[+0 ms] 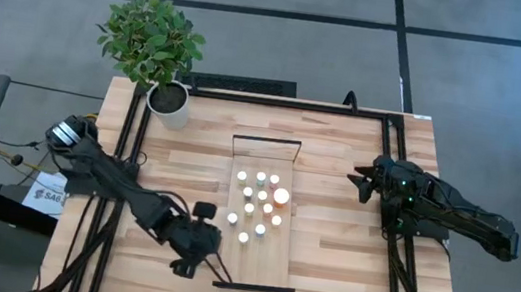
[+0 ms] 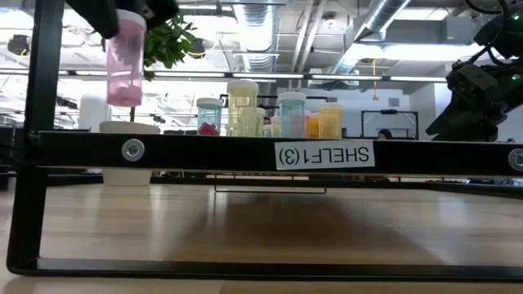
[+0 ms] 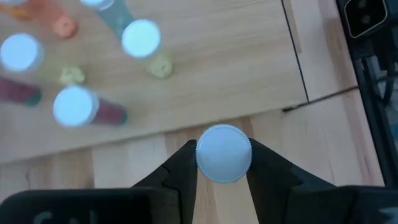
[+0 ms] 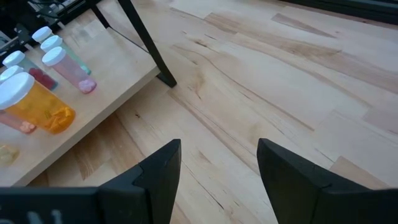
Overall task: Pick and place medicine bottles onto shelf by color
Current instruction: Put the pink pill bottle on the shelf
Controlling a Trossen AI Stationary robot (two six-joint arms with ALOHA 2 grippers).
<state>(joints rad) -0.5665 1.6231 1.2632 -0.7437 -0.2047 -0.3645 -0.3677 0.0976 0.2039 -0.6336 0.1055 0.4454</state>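
**Left arm carries one bottle; shelf nearly loaded**

The table [image 1: 325, 266] holds the shelf [image 1: 255, 266] at its centre, with about a dozen bottles [image 1: 255, 201] already standing on it, the orange one [image 1: 281, 196] at 2 o'clock of the cluster. The left gripper [image 1: 197, 249], at 9 o'clock of the shelf, is clamped on a pink bottle [image 2: 125, 57] held above the table. The right gripper [image 1: 365, 183] waits at 3 o'clock, fingers apart, empty. By my reading, this bottle still needs placing by colour.

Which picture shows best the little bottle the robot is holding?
The left wrist view: the white-capped bottle sits pinched between the left gripper fingers. The low view shows its pink body held high. The high view hides it; the right wrist view misses it.
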